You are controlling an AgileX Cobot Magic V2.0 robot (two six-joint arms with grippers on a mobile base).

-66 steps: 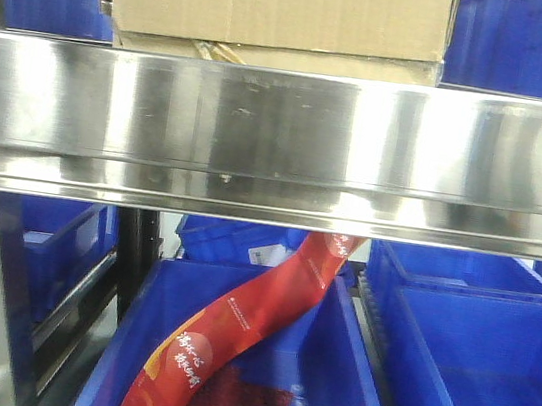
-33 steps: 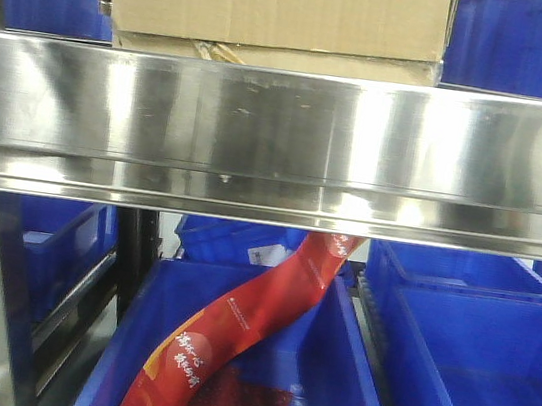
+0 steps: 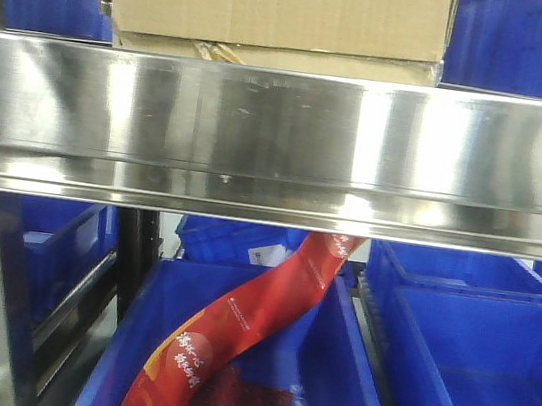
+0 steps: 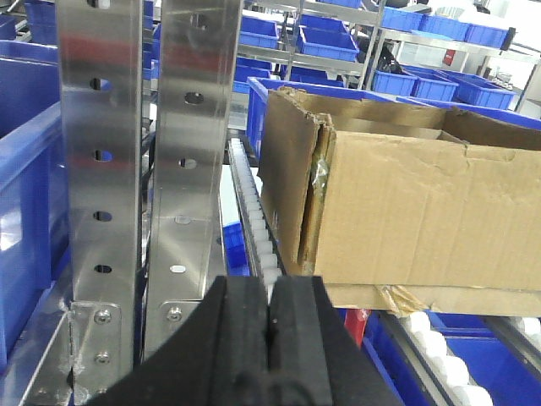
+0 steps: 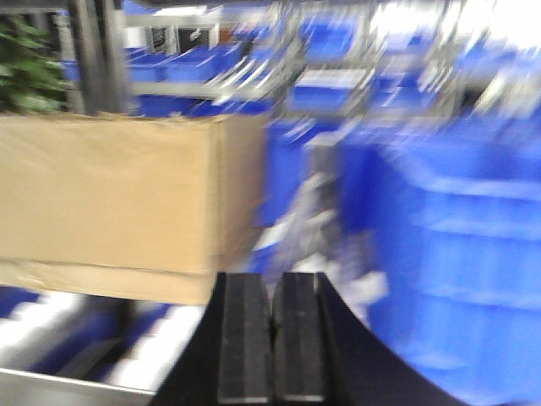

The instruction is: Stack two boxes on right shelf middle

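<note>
In the front view the taller brown box [image 3: 277,2] rests on the flatter box [image 3: 271,58], both behind the shiny steel shelf rail [image 3: 279,144]. In the left wrist view the taller box [image 4: 406,203] sits on the flatter box [image 4: 439,296] with torn tape, on white rollers. My left gripper [image 4: 270,292] is shut and empty, left of and below the boxes' near corner. In the blurred right wrist view the taller box [image 5: 118,190] lies on the flatter one [image 5: 101,281]. My right gripper [image 5: 272,292] is shut and empty, right of the boxes.
Perforated steel uprights [image 4: 144,169] stand left of the boxes. Blue plastic bins [image 5: 456,254] flank the boxes on the shelf. Below the rail, a blue bin [image 3: 249,362] holds red packaging [image 3: 232,339]; another blue bin [image 3: 479,374] stands to its right.
</note>
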